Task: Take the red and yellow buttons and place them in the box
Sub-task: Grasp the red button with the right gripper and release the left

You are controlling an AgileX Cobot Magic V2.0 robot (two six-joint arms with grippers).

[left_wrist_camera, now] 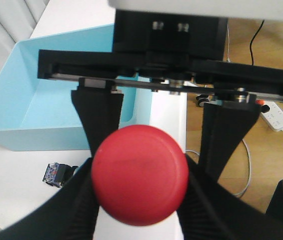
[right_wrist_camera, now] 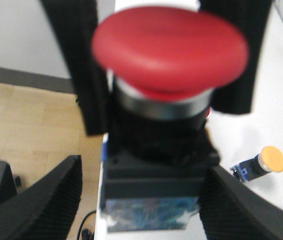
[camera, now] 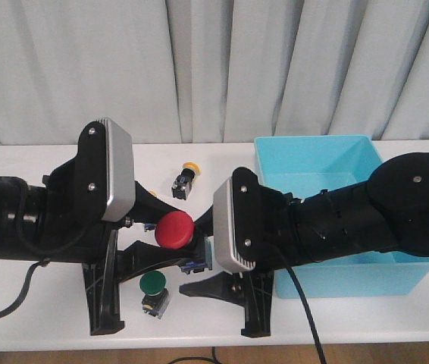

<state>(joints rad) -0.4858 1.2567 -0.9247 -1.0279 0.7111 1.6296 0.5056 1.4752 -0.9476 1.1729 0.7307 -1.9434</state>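
A red button point(camera: 174, 230) hangs above the table between my two arms, its domed cap point(left_wrist_camera: 139, 173) filling the left wrist view. My left gripper point(camera: 165, 239) is shut on it, one finger on each side just under the cap. My right gripper point(right_wrist_camera: 146, 200) stands open around the button's black block body point(right_wrist_camera: 156, 170), with a clear gap on one side. A yellow button point(camera: 185, 180) lies on its side farther back on the table; the yellow button point(right_wrist_camera: 270, 160) seen from the right wrist is another one. The turquoise box point(camera: 313, 155) stands at the right.
A green-capped button point(camera: 152, 287) stands near the table's front edge, below the left gripper. A small blue-and-black switch body point(left_wrist_camera: 55, 173) lies on the table beside the box wall point(left_wrist_camera: 41, 130). My right arm reaches across the box's front wall.
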